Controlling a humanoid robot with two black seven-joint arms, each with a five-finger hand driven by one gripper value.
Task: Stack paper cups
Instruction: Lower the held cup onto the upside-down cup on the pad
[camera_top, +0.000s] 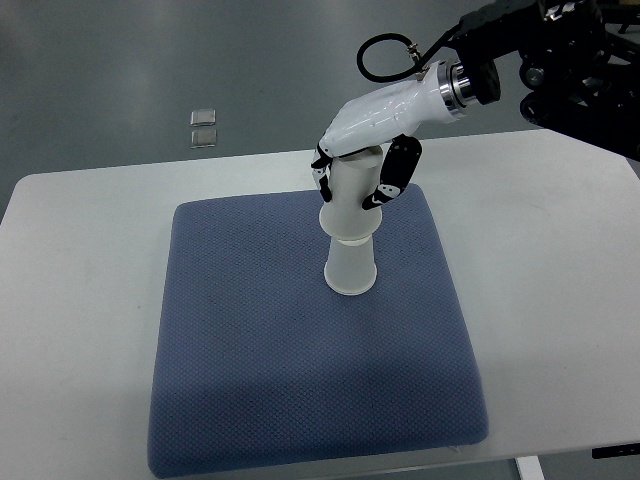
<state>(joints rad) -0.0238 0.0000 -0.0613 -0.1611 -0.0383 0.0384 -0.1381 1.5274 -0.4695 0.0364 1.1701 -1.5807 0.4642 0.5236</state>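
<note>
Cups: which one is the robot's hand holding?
The upper cup, wrapped by the right hand. The lower cup under it stands free on the blue mat.

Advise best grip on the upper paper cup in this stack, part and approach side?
Grip the upper paper cup around its side wall above the rim, coming from above and the right, as the right hand does now. It sits inverted on the lower paper cup, so its wall and base are the exposed parts.
</note>
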